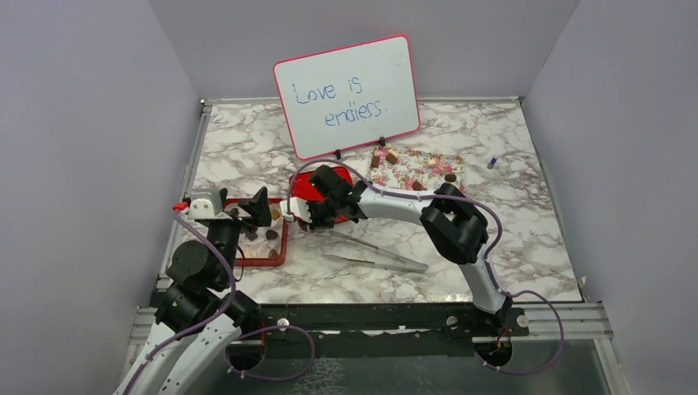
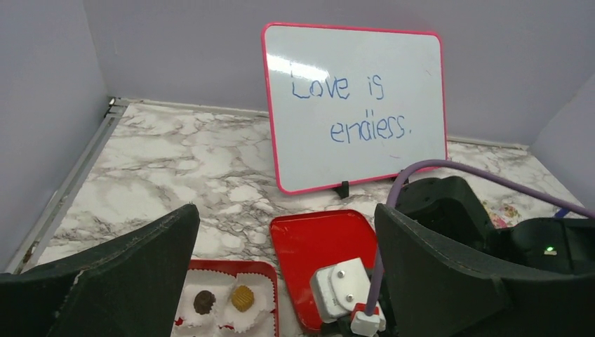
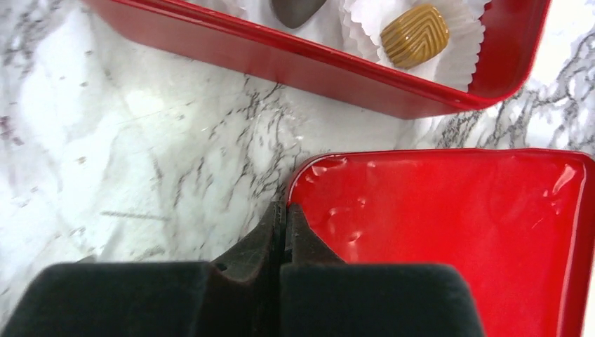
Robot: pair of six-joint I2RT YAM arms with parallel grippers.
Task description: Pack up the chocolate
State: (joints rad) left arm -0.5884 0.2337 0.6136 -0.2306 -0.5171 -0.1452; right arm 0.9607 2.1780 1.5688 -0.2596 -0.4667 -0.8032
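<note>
The chocolate lies in two places. Several pieces sit on the flower-patterned tray. Others sit in white paper cups in the open red box, among them a golden piece and a dark one. My left gripper is wide open and empty above the box's far end. My right gripper is shut, its tips pinched on the corner rim of the glossy red lid lying flat beside the box.
A pink-framed whiteboard stands behind the lid. Metal tongs lie on the marble in front of the right arm. A small blue object lies at the far right. Grey walls enclose the table.
</note>
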